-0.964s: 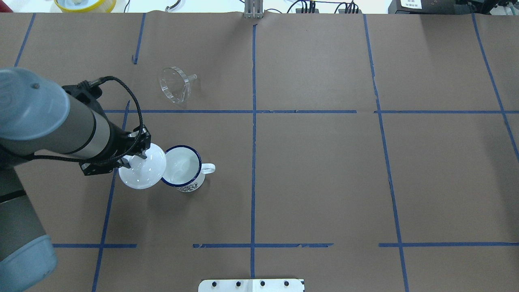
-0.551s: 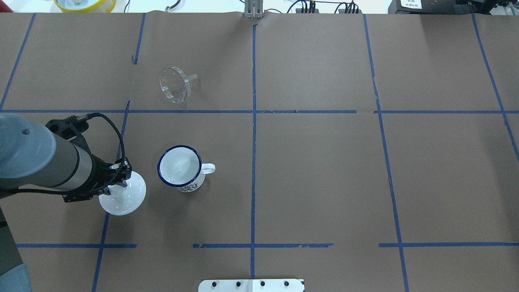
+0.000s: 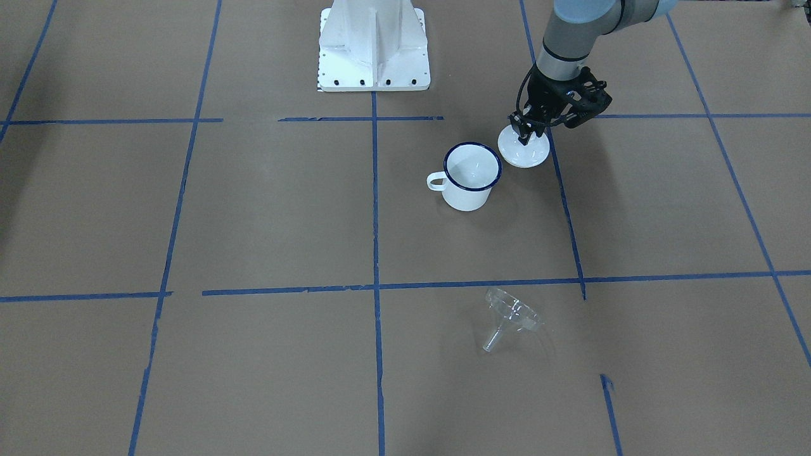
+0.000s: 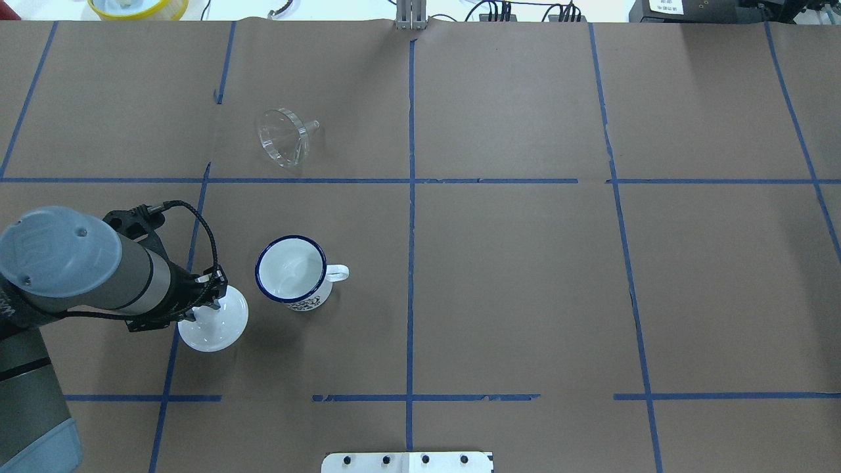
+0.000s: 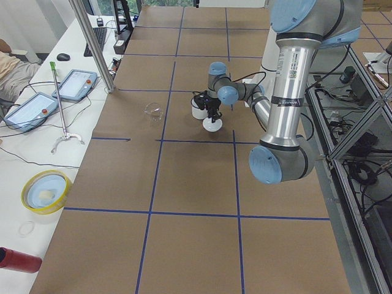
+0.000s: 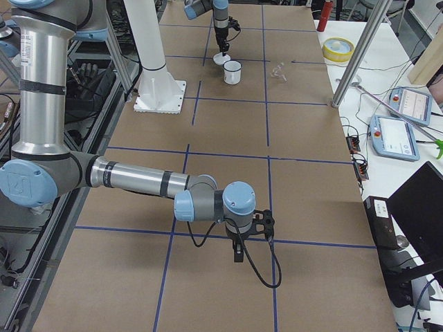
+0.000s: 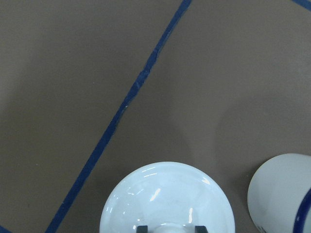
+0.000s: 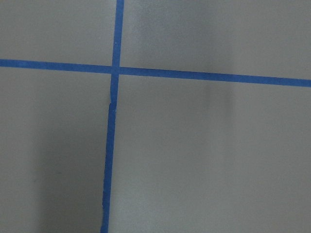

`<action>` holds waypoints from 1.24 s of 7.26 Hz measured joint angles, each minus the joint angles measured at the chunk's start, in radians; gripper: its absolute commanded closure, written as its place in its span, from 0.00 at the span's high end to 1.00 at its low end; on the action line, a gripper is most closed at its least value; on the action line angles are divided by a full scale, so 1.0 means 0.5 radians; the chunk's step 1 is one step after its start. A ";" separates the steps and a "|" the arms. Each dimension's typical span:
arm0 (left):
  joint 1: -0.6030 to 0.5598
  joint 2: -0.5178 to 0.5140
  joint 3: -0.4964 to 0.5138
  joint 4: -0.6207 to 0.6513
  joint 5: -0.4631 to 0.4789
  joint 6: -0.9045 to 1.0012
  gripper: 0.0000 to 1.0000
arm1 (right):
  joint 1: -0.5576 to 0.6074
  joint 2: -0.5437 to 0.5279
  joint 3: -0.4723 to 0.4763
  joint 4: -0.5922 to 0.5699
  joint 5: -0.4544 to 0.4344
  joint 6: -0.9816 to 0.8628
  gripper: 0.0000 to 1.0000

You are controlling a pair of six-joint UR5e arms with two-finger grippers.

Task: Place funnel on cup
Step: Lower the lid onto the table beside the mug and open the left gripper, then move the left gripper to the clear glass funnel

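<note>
Funnel [image 4: 283,137], upper left, on its side: we judged it light, stiff, slippery; best gripped at rim. Left gripper [image 4: 207,300] was clamped on lid [image 4: 220,328] knob; right gripper [image 6: 238,254]: we could not tell.

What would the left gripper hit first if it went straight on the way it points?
The left gripper points down, shut on the lid by its knob, so the lid would meet the table beside the cup. Whether the lid already rests there is unclear.
</note>
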 measured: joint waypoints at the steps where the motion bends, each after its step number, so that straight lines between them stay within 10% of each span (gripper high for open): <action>1: 0.004 0.004 0.043 -0.025 0.000 0.002 0.00 | 0.000 0.000 0.000 0.000 -0.001 0.000 1.00; 2: 0.008 0.006 0.088 -0.067 0.000 0.003 0.27 | 0.000 0.000 0.000 0.000 -0.002 0.000 1.00; 3: 0.011 0.007 0.127 -0.109 -0.001 0.002 0.99 | 0.000 0.000 0.000 0.000 -0.002 0.000 1.00; 9: -0.151 0.059 -0.135 -0.091 0.008 -0.032 1.00 | 0.000 0.000 0.000 0.000 -0.001 0.000 1.00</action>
